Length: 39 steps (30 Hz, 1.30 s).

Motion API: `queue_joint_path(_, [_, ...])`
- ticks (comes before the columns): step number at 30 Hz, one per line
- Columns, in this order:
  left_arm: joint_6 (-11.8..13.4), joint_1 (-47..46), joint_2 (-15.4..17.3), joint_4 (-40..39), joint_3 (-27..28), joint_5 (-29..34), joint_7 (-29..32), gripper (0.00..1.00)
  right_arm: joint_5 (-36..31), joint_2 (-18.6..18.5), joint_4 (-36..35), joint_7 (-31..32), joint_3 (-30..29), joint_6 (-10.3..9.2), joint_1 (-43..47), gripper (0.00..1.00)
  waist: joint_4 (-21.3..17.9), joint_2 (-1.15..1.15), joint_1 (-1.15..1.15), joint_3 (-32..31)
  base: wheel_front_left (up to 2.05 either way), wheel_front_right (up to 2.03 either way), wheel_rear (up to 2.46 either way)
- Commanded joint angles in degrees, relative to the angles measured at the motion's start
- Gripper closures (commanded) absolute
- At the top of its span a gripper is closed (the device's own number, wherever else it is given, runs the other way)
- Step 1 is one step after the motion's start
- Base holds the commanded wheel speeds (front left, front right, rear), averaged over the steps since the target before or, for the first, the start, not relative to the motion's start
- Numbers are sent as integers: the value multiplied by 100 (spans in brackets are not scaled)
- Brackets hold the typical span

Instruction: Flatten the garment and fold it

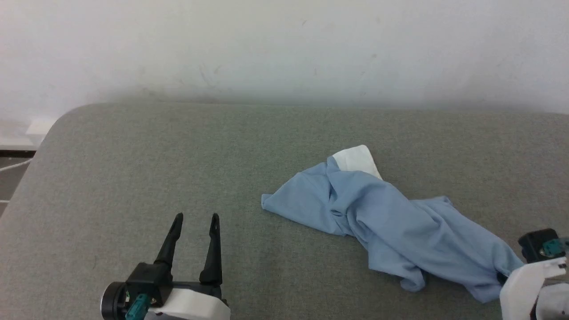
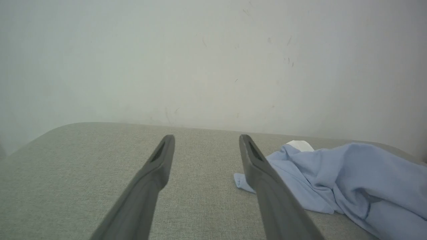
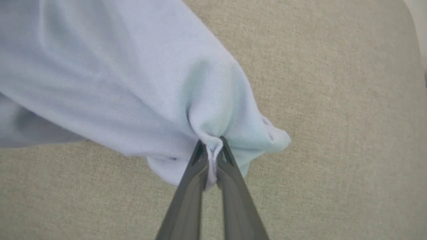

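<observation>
At the near-right end of the garment (image 1: 391, 222), cloth is clamped by the right gripper (image 3: 210, 146); its length is laid leftward toward the left gripper (image 1: 195, 218), which is open

A bare indoor room, of a kind that cannot be told: a broad grey-green woven-fabric surface (image 1: 133, 178) with a rounded corner stands against a plain, scuffed white wall (image 1: 284, 44), a thin white cable (image 1: 15, 165) beside it.

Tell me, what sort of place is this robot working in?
Probably an indoor test space, though I can't be sure: a grey fabric-covered surface stands against a bare, scuffed white wall, with one crumpled light blue shirt on it.
</observation>
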Motion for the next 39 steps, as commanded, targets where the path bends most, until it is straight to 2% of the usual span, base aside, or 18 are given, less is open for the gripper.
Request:
queue_joint_path(1, [-45, 35, -25, -27, 27, 43, -26, 0, -59, 94, -92, 67, -166, -5, 160, 100, -190, 0, 0, -95, 0, 0, 0])
queue_joint_path(5, [-110, 0, -54, -8, 27, 66, -26, 0, -400, 317, -279, 158, -654, -5, 504, 100, -307, 0, 0, -46, 0, 0, 0])
queue_joint_path(8, [-150, -49, -72, 41, 2, 87, -26, 0, -448, 534, -199, 99, -756, -5, 573, 100, -377, 0, 0, 0, 0, 0, 0])
queue_joint_path(10, [-187, -111, -81, 94, -20, 99, -26, 0, -520, 646, -190, -136, -833, -5, 513, 0, -403, 0, 0, 37, 0, 0, 0])
queue_joint_path(14, [-234, -211, -96, 164, -43, 91, -26, 0, -515, 833, -365, -784, -752, -5, 222, 0, -506, 0, 0, 78, 0, 0, 0])
queue_joint_path(20, [-360, -375, -110, 532, -130, -57, -5, 0, -446, 811, -839, -2087, -457, -5, -103, 0, -688, 0, 0, 126, 0, 0, 0])
queue_joint_path(23, [-394, -656, -77, 958, -242, -32, 368, 0, -566, 805, -962, -2768, -397, -5, -156, 0, -771, 0, 0, 216, 0, 0, 0])
queue_joint_path(29, [-418, -1546, 46, 1648, -393, 81, 1559, 0, -754, 1072, -942, -3821, -359, -5, -188, 0, -970, 0, 0, 510, 0, 0, 0])
queue_joint_path(36, [-224, -2546, 268, 2273, -517, 374, 3390, 0, -915, 1247, -771, -4263, -204, -5, -295, 0, -1204, 0, 0, 914, 0, 0, 0])
queue_joint_path(39, [-247, -2809, 317, 2377, -527, 361, 3854, 0, -960, 1285, -707, -4374, -170, -5, -359, 0, -1284, 0, 0, 1049, 0, 0, 0])
